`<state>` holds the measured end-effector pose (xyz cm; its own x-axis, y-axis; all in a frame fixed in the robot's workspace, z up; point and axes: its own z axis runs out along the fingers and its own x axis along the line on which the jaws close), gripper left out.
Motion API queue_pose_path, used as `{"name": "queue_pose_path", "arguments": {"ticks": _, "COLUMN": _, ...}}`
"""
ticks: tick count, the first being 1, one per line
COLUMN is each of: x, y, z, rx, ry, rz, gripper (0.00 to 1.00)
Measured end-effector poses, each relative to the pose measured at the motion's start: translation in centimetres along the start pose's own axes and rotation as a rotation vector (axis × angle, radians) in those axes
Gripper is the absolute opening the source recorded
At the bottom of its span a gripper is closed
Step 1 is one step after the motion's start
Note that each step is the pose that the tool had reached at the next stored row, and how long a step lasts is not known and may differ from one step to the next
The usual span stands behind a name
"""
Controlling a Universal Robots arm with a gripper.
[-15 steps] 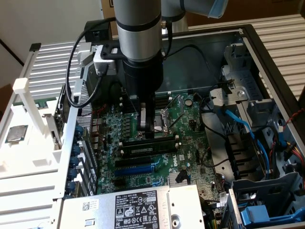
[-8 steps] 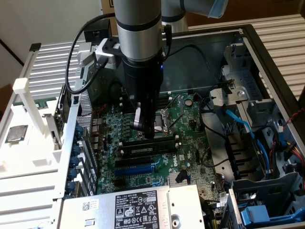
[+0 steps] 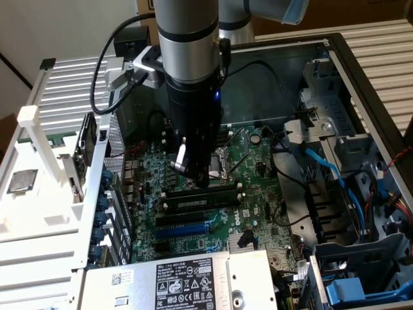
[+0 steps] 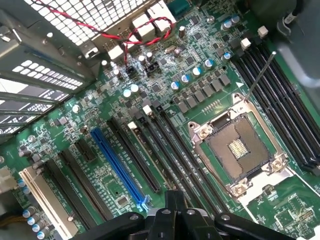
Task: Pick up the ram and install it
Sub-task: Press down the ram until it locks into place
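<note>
One black gripper (image 3: pixel 197 171) hangs low over the large green motherboard (image 3: pixel 258 194), near its middle; its fingers look drawn close, with nothing visibly held. Just beneath it, the long narrow green ram stick (image 3: pixel 200 199) lies seated along a black memory slot, beside the square silver processor socket (image 4: pixel 240 150), evidently for pressing home.

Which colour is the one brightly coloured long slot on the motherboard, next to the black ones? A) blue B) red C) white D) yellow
A: the blue slot runs parallel to the black slots on the motherboard, and it also shows blue in the exterior view.
</note>
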<state>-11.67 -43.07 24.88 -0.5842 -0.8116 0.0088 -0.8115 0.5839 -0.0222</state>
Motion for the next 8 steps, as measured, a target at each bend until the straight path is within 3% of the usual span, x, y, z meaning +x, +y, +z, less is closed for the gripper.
{"name": "queue_pose_path", "arguments": {"ticks": 3, "x": 0.00, "y": 0.00, "z": 0.01, "rx": -0.0004, "ry": 0.0011, "rz": 0.051, "gripper": 0.10}}
{"name": "queue_pose_path", "arguments": {"ticks": 5, "x": 0.00, "y": 0.00, "z": 0.02, "rx": -0.0012, "ry": 0.0029, "rz": 0.135, "gripper": 0.10}}
{"name": "queue_pose_path", "arguments": {"ticks": 7, "x": 0.00, "y": 0.00, "z": 0.03, "rx": -0.0016, "ry": 0.0041, "rz": 0.187, "gripper": 0.10}}
{"name": "queue_pose_path", "arguments": {"ticks": 8, "x": 0.00, "y": 0.00, "z": 0.06, "rx": -0.0022, "ry": 0.0057, "rz": 0.255, "gripper": 0.10}}
